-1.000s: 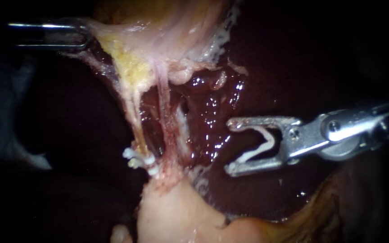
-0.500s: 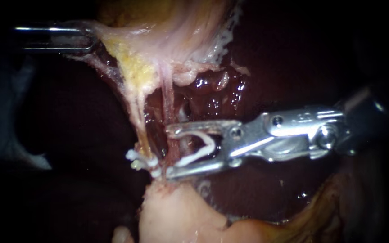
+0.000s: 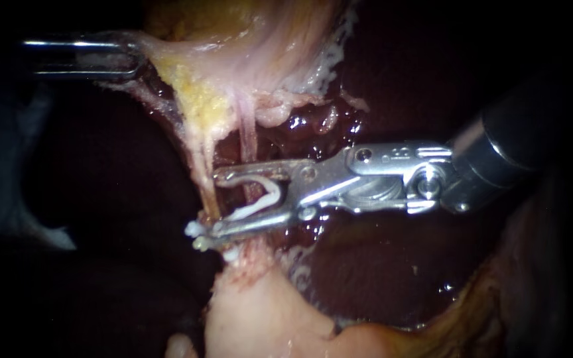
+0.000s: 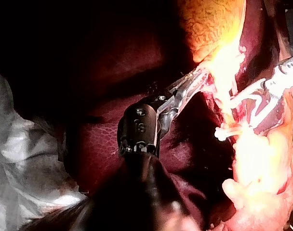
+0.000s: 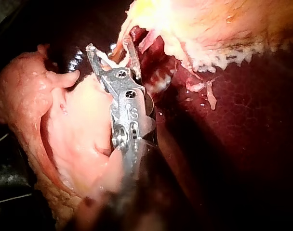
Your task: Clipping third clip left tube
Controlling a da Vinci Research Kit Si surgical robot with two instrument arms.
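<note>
Two instruments: one comes in from each side of the endoscope view, with the dark red liver [image 3: 399,79] behind them.
Left side: the left instrument [image 3: 129,56] sits high up at the edge of the gallbladder [image 3: 233,46]. Its end effector is pinched onto a pale fold of the gallbladder, and the fold is stretched taut toward its shaft.
Right side: the right instrument [image 3: 208,204] lies almost level across the middle. Its end effector stands spread, with the upper and lower jaw well apart.
Held in the spread end effector: a white clip [image 3: 263,199], bent into a V. One leg lies along each jaw, so both jaws bear on it.
Task's thing: the left tube [image 3: 201,166] is the yellowish strand running down from the gallbladder to the pale mound [image 3: 253,311] below. The upper jaw tip is just beside it, and the lower jaw tip crosses at its foot.
Neighbour: the pink tube [image 3: 249,139] hangs just to the right of the left tube in the endoscope view. It shows through the gap between the spread jaws, close to the white clip's legs.
Unclear: from where I look, I cannot tell whether the jaws lie around the tubes or only in front of them.
Foot of the tubes: a small cluster of fitted clips [image 3: 193,230], white, lies against the lower jaw tip.
Edge of the field: a white cloth [image 4: 21,159] lies beside the liver in the left wrist view.
</note>
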